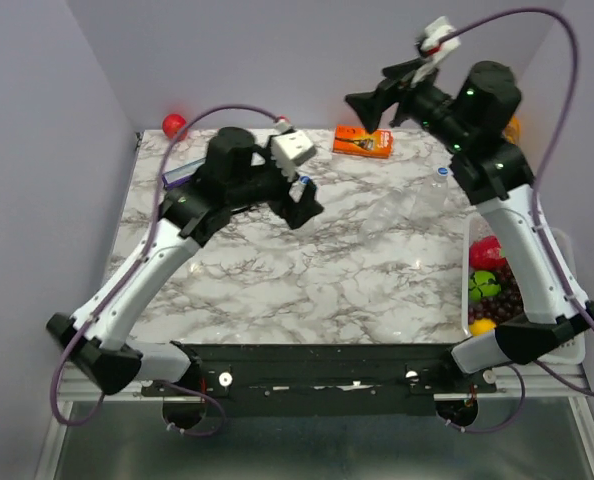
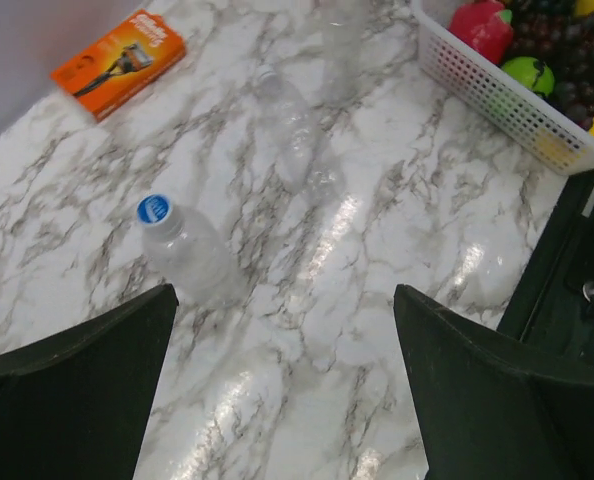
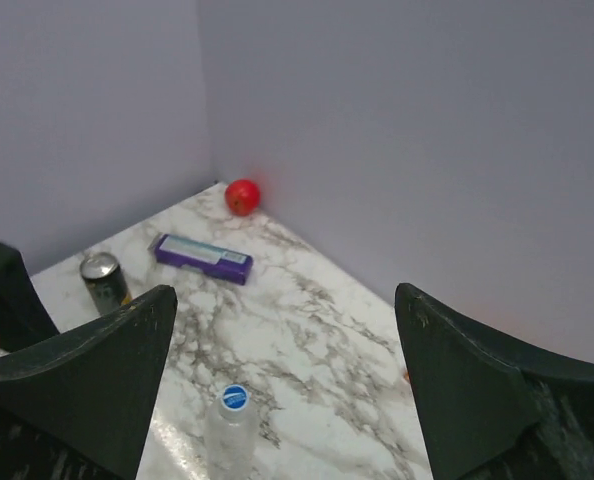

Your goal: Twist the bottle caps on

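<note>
One clear bottle point(image 2: 195, 258) stands upright with a blue cap point(image 2: 154, 210) on its neck, just ahead of my left gripper's point(image 2: 285, 300) left finger. My left gripper is open and empty above the table. A second clear bottle point(image 2: 289, 128) lies further on, and a third point(image 2: 342, 40) stands beyond it. I see no blue cap on the second, but the third has one. In the top view my left gripper point(image 1: 305, 210) hovers by the first bottle's cap point(image 1: 304, 182). My right gripper point(image 1: 362, 105) is raised high at the back, open and empty. Its view shows the first bottle point(image 3: 232, 430) far below.
An orange box point(image 1: 363, 141) lies at the back. A white basket point(image 1: 477, 262) of fruit stands at the right edge. A red ball point(image 3: 242, 196), a purple box point(image 3: 202, 258) and a dark can point(image 3: 105, 280) are in the far left corner.
</note>
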`<state>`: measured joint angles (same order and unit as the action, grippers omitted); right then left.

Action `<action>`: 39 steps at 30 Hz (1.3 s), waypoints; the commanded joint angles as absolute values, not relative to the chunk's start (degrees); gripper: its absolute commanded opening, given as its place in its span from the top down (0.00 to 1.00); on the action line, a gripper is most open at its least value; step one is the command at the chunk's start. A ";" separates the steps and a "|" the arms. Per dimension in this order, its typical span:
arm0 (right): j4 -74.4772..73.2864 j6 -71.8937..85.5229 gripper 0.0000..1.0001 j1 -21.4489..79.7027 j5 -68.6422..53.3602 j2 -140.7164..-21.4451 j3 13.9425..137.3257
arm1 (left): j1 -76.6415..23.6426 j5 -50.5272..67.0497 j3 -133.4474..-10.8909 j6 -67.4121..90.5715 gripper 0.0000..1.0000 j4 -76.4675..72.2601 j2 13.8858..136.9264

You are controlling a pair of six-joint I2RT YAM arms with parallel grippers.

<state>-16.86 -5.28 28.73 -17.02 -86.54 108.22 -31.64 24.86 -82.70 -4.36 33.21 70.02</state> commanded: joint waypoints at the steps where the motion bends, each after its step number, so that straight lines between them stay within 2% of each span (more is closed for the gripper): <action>1: -28.90 4.37 0.04 18.39 -12.83 -85.17 108.55 | -44.20 11.03 -97.96 -1.18 0.01 37.52 89.40; 2: -29.61 4.92 0.04 14.45 -14.83 -83.25 107.76 | -44.99 9.86 -104.09 -0.27 0.01 38.05 92.95; 5: -29.71 4.49 0.04 9.60 -16.17 -77.98 101.88 | -47.98 2.48 -110.28 1.84 0.01 36.13 103.51; 11: -31.11 1.58 0.04 6.42 -18.02 -70.06 94.76 | -48.95 1.76 -122.23 0.26 0.01 36.47 121.36; 19: -31.55 2.20 0.04 5.98 -19.07 -63.55 88.95 | -48.96 3.07 -126.83 0.26 0.01 34.72 134.89; 28: -31.73 2.99 0.04 3.96 -19.51 -61.88 86.57 | -48.96 6.50 -128.41 2.90 0.02 34.89 142.11; 31: -31.73 2.64 0.04 3.69 -19.51 -61.70 86.57 | -48.96 9.22 -127.62 3.25 0.09 35.07 142.38; 34: -31.73 2.11 0.04 3.69 -19.60 -61.96 86.40 | -48.87 12.74 -126.13 2.90 0.22 34.63 141.42; 35: -31.73 1.94 0.04 3.69 -19.60 -62.05 86.22 | -48.95 13.18 -124.99 2.99 0.30 34.54 140.89; 39: -31.73 -1.13 0.04 3.69 -20.39 -62.14 83.94 | -48.78 15.29 -119.81 2.90 0.44 35.15 135.98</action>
